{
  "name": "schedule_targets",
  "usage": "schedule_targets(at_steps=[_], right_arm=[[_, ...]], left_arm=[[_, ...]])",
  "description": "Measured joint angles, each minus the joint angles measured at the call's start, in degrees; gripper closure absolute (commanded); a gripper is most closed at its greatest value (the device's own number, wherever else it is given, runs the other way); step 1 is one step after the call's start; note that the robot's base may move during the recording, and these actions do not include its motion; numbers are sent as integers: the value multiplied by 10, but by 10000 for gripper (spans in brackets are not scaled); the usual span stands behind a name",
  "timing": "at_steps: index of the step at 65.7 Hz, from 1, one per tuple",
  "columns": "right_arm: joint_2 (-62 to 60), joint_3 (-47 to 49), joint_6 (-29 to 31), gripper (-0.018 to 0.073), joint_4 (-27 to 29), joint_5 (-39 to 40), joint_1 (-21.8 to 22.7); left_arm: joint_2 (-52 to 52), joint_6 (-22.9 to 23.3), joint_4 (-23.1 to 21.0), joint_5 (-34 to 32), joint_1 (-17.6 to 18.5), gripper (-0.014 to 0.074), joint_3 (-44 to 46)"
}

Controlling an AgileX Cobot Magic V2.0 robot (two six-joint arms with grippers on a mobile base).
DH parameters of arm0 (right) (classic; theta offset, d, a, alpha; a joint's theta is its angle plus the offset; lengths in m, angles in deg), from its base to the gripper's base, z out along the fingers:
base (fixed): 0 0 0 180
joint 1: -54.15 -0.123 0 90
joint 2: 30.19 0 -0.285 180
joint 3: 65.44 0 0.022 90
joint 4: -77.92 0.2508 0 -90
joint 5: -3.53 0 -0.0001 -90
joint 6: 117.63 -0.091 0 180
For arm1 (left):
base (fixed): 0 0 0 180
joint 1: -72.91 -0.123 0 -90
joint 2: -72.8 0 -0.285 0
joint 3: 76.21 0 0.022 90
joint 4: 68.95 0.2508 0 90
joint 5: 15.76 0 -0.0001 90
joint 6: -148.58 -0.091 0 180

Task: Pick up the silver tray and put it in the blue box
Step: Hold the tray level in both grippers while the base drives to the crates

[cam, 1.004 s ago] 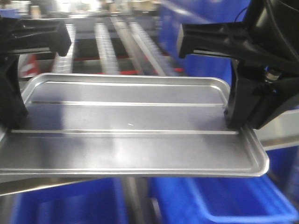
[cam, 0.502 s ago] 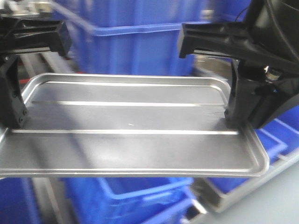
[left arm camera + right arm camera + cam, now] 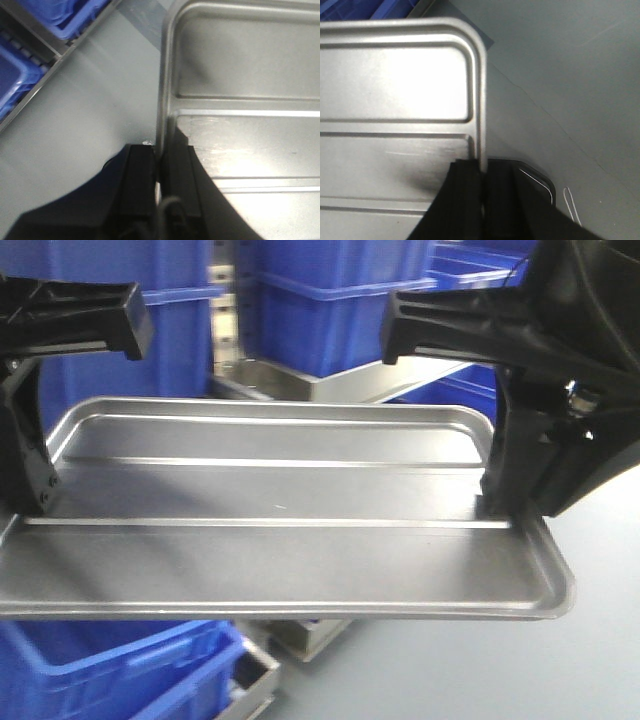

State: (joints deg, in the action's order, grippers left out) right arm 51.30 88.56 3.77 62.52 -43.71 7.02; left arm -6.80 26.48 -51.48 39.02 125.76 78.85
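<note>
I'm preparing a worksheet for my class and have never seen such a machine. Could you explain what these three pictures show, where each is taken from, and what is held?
This is a two-armed robot on a mobile base. The wide picture looks forward from the robot; the other two come from cameras on its left and right wrists. Each arm ends in a black pincer. The left pincer clamps the left rim of the silver tray, the right pincer the right rim, so the bare tray hangs in the air. Blue crates stand behind it; grey floor lies below.
</note>
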Motion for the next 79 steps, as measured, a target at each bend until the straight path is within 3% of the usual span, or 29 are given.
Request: schedule_targets(at_steps=[79], right_arm=[[0,0,0,502,0,-2,0]], left_arm=[[0,0,-1,0,0,603,0]])
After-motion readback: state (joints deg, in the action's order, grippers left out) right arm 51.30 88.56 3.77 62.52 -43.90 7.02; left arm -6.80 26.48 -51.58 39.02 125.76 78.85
